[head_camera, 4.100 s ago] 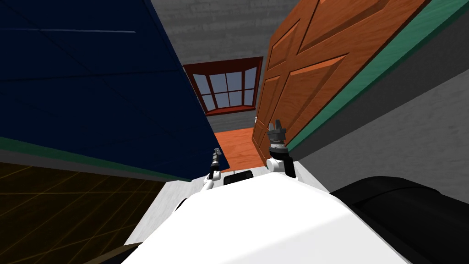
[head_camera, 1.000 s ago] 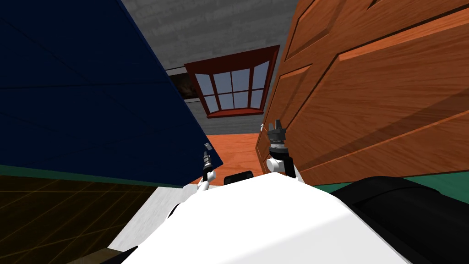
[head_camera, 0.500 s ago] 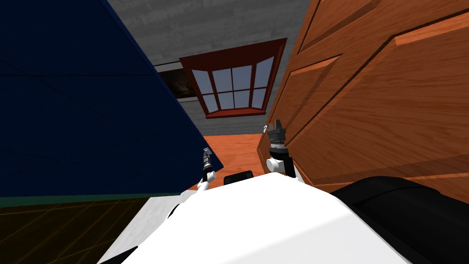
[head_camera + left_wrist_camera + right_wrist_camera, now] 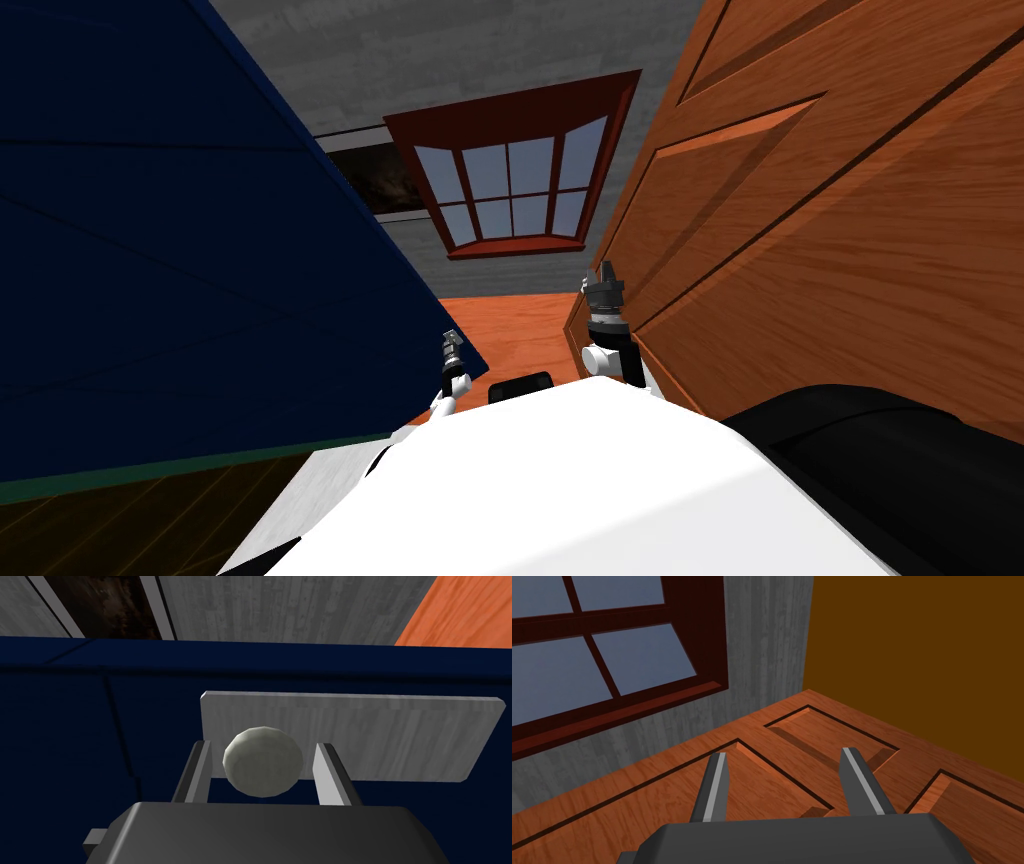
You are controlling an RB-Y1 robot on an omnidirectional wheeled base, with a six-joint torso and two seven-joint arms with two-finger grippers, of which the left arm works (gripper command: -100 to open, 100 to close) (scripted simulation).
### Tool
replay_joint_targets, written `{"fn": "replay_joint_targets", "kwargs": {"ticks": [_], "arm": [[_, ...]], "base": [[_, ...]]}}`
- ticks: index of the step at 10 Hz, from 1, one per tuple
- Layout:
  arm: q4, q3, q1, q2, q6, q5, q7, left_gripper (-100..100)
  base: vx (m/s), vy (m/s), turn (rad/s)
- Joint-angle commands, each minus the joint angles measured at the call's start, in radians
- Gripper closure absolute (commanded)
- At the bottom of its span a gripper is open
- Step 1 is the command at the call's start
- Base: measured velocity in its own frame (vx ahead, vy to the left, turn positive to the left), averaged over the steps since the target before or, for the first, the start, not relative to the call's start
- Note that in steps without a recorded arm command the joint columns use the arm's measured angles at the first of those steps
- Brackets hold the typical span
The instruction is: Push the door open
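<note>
Standing between two doors, you have a dark blue door [image 4: 200, 250] along your left and a panelled wooden door [image 4: 850, 250] along your right. A strip of orange floor [image 4: 515, 325] runs ahead to a red-framed window [image 4: 510, 190] in the grey far wall. The blue door looks to be the one to push, since your left arm is at its free edge. It already stands well aside, so I judge the push to be well along rather than just starting.

On that door a grey plate [image 4: 375, 736] carries a round grey knob [image 4: 263, 761]. Your left jaws stand wide, one of the fingers [image 4: 200, 776] on each side of the knob with a sliver of gap both ways, so they straddle it and grip nothing. Your right jaws are also wide and empty, their fingers [image 4: 717, 786] lying close over the wooden door's recessed panels. Whether they touch it cannot be told.

Several things could go wrong from here. The knob is round and unclamped, so a push that is not square to the door may let it slide out between the fingers. The thin blades could then jab or catch the plate's rim. The lane between the doors is narrow. Drifting right as you advance would scrape the right jaws along the wooden door, and drifting left would bring your body against the blue door's edge.
</note>
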Motion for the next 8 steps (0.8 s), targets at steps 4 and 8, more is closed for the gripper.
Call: {"fn": "replay_joint_targets", "kwargs": {"ticks": [4,8], "arm": [[0.000,0.000,0.000,0.000,0.001,0.000,0.000,100],[0.006,0.012,0.005,0.008,0.001,-0.006,0.011,100]], "base": [[-0.014,-0.002,-0.003],[0.111,-0.012,0.040]]}}
